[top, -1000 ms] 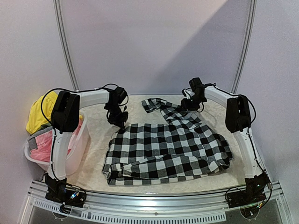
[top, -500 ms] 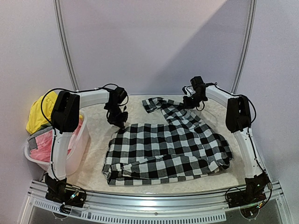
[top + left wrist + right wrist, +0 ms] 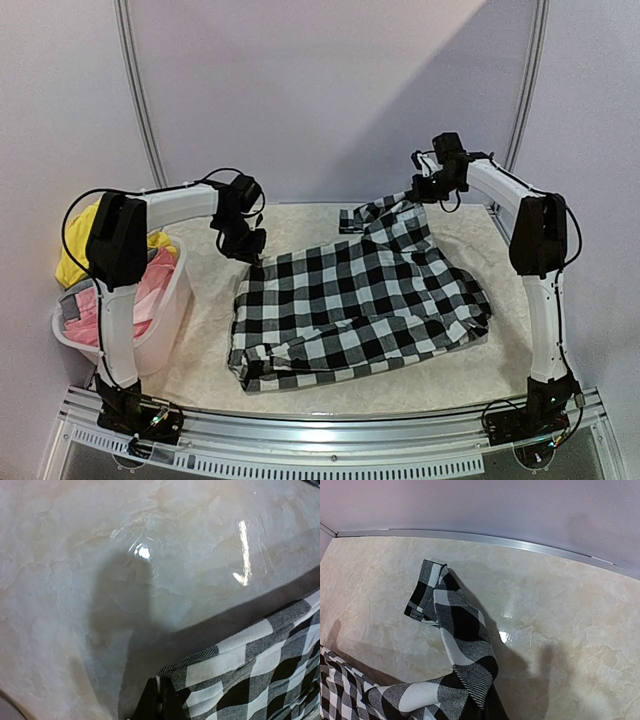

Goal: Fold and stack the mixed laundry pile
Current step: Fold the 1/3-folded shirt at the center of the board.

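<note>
L tool (image 3: 251, 248) pinched on checked shirt (image 3: 360, 310) corner, R tool (image 3: 423, 191) pinched on raised sleeve (image 3: 388, 214). Prob. spreading it flat on table (image 3: 203, 335) for folding.

- Left wrist view: the bottom edge cuts off the black 2-finger left gripper (image 3: 159, 706), so only its dark tips show. The black-and-white checked cloth shirt (image 3: 250, 665) runs off the right edge.
- Right wrist view: the shirt's sleeve (image 3: 457, 640) leaves the bottom edge.
- Top view: the white left arm (image 3: 118, 300) hides part of the white plastic basket (image 3: 166, 318).
</note>
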{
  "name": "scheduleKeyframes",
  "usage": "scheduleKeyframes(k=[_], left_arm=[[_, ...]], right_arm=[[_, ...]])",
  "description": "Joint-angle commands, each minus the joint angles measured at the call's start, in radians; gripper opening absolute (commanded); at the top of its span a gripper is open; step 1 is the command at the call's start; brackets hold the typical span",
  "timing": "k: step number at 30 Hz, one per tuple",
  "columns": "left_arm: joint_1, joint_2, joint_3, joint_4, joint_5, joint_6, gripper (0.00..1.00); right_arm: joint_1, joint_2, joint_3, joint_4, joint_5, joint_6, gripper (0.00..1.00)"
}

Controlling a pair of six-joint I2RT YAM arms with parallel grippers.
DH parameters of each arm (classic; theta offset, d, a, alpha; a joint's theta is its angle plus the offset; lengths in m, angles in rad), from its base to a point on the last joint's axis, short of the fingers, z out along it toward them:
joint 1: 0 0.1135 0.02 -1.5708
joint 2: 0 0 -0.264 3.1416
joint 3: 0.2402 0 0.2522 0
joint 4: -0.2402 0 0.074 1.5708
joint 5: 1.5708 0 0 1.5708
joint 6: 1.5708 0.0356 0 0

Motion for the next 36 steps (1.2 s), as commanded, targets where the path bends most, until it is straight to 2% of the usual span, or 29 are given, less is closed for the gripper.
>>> scheduleKeyframes(k=[1, 11, 24, 36], left_arm=[[0.013, -0.051, -0.045, 0.063, 0.038, 0.002, 0.0], [-0.023, -0.137, -0.095, 0.084, 0.066, 0.007, 0.0], [-0.116, -0.321, -0.28, 0.097, 0.043, 0.01, 0.0], [-0.188, -0.378, -0.409, 0.117, -0.019, 0.028, 0.0]], right_arm=[[0.009, -0.085, -0.14, 0.078, -0.02, -0.038, 0.0], [0.044, -0.274, -0.407, 0.21, -0.033, -0.152, 0.0], [0.05, -0.508, -0.713, 0.322, -0.031, -0.256, 0.0], [0.049, -0.597, -0.882, 0.34, -0.027, -0.275, 0.0]])
